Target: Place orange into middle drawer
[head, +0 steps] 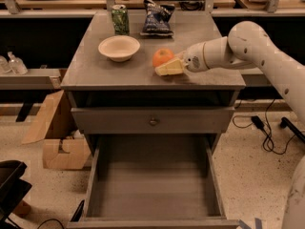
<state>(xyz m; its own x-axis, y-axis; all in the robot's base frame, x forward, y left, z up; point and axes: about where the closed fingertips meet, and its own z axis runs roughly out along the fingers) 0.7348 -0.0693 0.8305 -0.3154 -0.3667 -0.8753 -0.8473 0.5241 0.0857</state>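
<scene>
The orange (163,57) sits on the grey cabinet top (105,70), right of centre. My gripper (169,67) reaches in from the right at tabletop height, with its cream tip right against the near right side of the orange. The white arm (248,46) stretches off to the right behind it. The middle drawer (152,185) is pulled out wide open below, a deep grey box with a bare floor and nothing in it.
A cream bowl (119,47), a green can (120,19) and a dark chip bag (157,18) stand on the cabinet top. A shut drawer front with a brass knob (153,121) is above the open drawer. Cardboard boxes (57,147) lie on the floor at the left, and cables (267,132) at the right.
</scene>
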